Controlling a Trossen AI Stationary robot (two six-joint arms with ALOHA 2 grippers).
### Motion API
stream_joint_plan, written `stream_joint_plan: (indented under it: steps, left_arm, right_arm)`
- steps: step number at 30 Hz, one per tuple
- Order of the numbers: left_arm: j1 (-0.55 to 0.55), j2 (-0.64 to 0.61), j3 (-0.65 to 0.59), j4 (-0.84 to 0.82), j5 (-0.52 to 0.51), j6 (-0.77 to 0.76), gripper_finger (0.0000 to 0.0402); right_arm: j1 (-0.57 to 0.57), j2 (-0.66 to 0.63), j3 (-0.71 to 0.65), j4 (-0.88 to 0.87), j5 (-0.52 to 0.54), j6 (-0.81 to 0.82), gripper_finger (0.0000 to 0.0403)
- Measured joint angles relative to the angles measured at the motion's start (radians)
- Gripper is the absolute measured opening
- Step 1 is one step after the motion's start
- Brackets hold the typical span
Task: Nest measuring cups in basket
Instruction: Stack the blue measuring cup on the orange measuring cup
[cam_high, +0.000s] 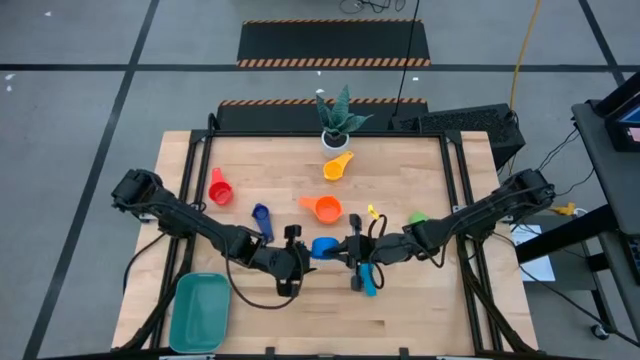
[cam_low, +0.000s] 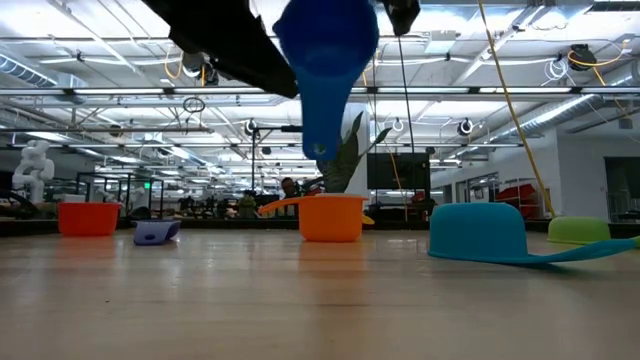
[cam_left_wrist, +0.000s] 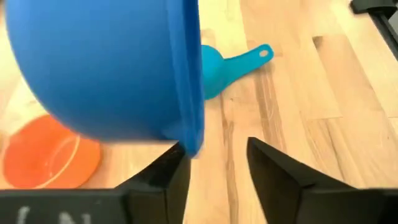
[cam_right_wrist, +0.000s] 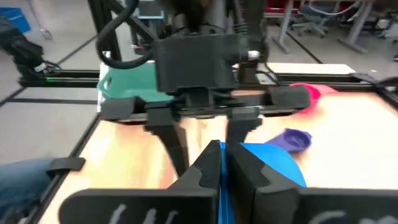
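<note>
Work surface: a pale butcher-block wooden table (cam_high: 300, 300) on a dark metal frame, standing on a grey floor marked with black tape lines and hazard-striped mats. A white pot with a green plant (cam_high: 337, 122) sits at the far edge.

Both arms meet near the table's middle front. The right gripper (cam_right_wrist: 222, 163) has its fingers pressed together on the rim of a blue measuring cup (cam_high: 324, 247), which hangs lifted above the wood in the low view. The left gripper (cam_left_wrist: 214, 163) faces it with fingers spread apart; the cup's rim sits just by one finger, and contact cannot be confirmed.

Other cups on the surface: a teal cup (cam_low: 478, 232) lies upside down just in front of the grippers, handle flat on the wood. An orange cup (cam_high: 326, 208) stands upright behind the blue one. A second orange cup (cam_high: 338, 165) lies near the plant. A red cup (cam_high: 219, 188) and a navy cup (cam_high: 262, 215) sit to the left, and a green cup (cam_high: 417, 217) to the right.

The basket (cam_high: 199, 310), teal-green, rests at the front left corner, well apart from all cups.

Room: an open hall with ceiling strip lights, hanging cables and desks beyond the table
</note>
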Motion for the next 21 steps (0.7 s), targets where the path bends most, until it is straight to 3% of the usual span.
stream_joint_plan:
  steps: [5, 9, 13, 21]
  left_arm:
    - [-0.019, -0.052, 0.001, -0.072, -0.060, -0.025, 0.0193]
    - [-0.042, -0.087, 0.000, -0.095, -0.109, -0.041, 0.0193]
    - [-0.078, -0.102, 0.000, -0.050, -0.148, 0.017, 0.0185]
    - [-0.131, -0.100, 0.000, 0.084, -0.185, 0.180, 0.0203]
  right_arm:
    - [0.034, -0.080, -0.001, -0.109, 0.062, 0.014, 0.0001]
    - [0.083, -0.151, -0.069, -0.047, 0.160, -0.018, 0.0001]
    - [0.092, -0.217, -0.207, 0.161, 0.177, -0.018, 0.0001]
    - [0.048, -0.263, -0.486, 0.762, 0.068, 0.031, 0.0000]
